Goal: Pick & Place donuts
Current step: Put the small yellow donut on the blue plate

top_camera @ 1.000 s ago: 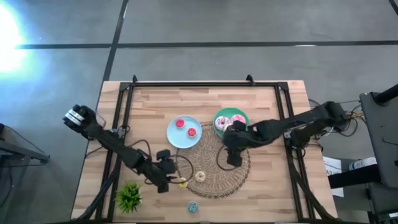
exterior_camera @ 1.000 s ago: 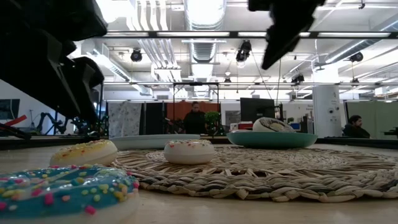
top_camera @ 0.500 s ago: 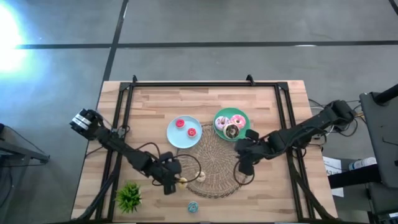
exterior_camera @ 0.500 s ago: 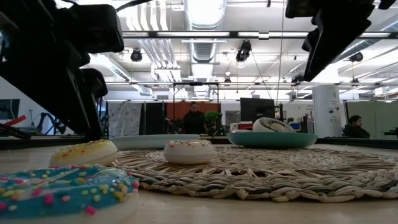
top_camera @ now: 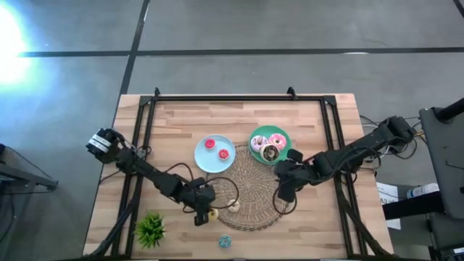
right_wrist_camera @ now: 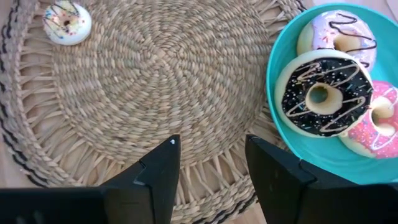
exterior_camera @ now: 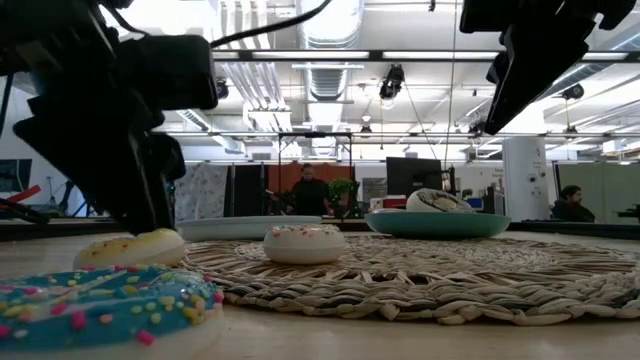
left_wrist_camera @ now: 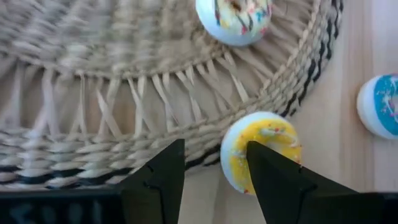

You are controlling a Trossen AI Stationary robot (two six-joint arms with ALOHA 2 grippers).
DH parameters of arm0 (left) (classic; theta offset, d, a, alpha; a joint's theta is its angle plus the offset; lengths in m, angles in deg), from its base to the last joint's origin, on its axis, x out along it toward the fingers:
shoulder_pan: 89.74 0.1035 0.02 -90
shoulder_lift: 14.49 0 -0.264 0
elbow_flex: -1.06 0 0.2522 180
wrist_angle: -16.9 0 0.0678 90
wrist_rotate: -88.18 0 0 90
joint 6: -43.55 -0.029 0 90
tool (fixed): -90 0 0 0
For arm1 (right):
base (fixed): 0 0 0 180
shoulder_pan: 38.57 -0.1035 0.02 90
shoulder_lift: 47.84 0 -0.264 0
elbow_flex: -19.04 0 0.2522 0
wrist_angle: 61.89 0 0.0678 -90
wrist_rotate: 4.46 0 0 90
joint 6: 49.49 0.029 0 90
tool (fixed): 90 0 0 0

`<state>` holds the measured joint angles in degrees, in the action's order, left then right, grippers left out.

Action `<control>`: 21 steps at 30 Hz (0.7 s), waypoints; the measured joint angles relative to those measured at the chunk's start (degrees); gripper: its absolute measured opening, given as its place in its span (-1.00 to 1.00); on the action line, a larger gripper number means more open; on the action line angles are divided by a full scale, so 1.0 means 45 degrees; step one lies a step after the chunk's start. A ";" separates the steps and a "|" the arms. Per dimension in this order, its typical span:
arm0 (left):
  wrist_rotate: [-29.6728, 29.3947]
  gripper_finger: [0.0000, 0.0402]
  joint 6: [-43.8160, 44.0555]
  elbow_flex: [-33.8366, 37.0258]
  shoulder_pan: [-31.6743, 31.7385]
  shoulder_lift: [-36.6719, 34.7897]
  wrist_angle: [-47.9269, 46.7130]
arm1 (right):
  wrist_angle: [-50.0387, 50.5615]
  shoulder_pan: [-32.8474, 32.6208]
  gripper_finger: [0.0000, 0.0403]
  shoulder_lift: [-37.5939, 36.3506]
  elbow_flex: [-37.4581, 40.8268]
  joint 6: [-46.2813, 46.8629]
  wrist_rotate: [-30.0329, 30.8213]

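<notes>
In the low view the left arm's dark bulk hides part of the yellow donut (left_wrist_camera: 261, 149), which lies at the woven mat's (top_camera: 250, 190) rim; the left gripper (left_wrist_camera: 211, 165), fingers parted, hangs over it. The slatted wooden surface (top_camera: 181, 119) sits on grey floor (an open workshop behind). The right gripper (right_wrist_camera: 208, 158), spread and empty, hovers beside the green plate (right_wrist_camera: 280, 118) of donuts (right_wrist_camera: 320, 93).

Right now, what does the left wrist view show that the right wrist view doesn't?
Only the left wrist view shows the yellow donut at the woven mat's edge and the blue donut on bare wood. Only the right wrist view shows the green plate holding three donuts, including the chocolate donut. Both show the mat and the white sprinkled donut.
</notes>
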<state>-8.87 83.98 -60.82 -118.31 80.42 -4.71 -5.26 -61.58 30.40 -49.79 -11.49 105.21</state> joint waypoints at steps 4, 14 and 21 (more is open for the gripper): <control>0.0336 -0.26 -0.0058 0.0010 0.0007 -0.0099 -0.0053 | 0.0007 0.0002 -0.15 0.0000 0.0018 0.0168 0.0007; 0.0997 -0.26 -0.0645 0.0094 -0.0016 -0.0272 0.0123 | 0.0012 0.0007 -0.15 0.0005 0.0028 0.0238 0.0262; 0.0777 -0.26 -0.0517 0.0121 0.0097 0.0188 0.0879 | 0.0021 0.0007 -0.15 0.0005 0.0052 0.0476 0.0342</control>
<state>-5.38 81.65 -60.27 -117.87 81.26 -0.76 -5.17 -61.55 30.42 -49.55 -9.34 106.75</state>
